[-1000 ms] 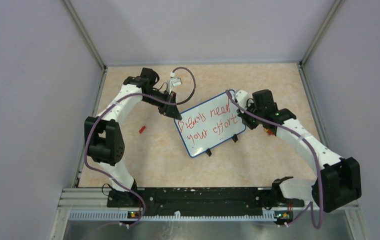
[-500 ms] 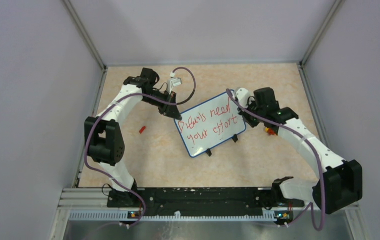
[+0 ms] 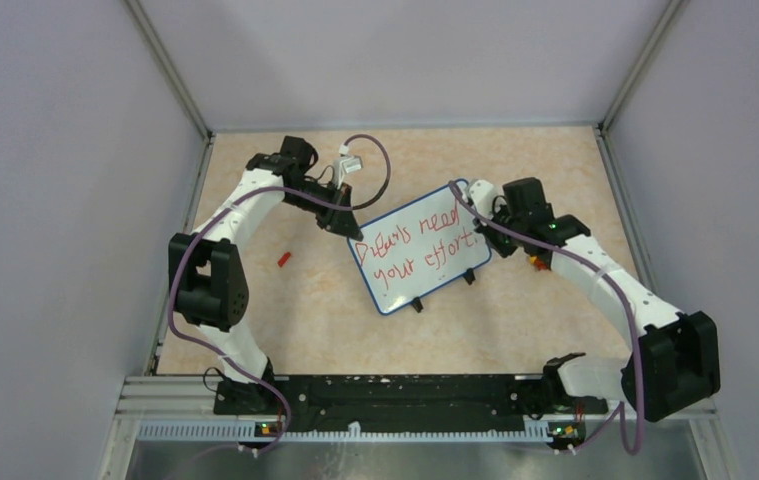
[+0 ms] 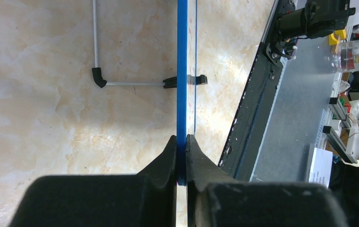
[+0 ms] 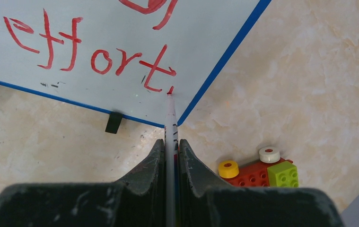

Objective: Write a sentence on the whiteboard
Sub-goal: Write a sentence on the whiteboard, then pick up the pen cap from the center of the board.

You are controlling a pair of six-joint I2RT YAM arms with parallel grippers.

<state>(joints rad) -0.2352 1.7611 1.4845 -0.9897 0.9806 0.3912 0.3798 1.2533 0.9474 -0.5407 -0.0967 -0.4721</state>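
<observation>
Marker (image 5: 170, 118) tip just inside whiteboard (image 5: 205, 42) corner

whiteboard (image 3: 407, 291): small glossy white rectangle; thin blue rim; rounded corners; propped on two black feet mid-table; face leaning back; long edges run diagonally | sentence (image 3: 417, 245): red handwriting; two lines; roughly "Dreams need / your effort"; fills most of the face; ends near the right corner
</observation>
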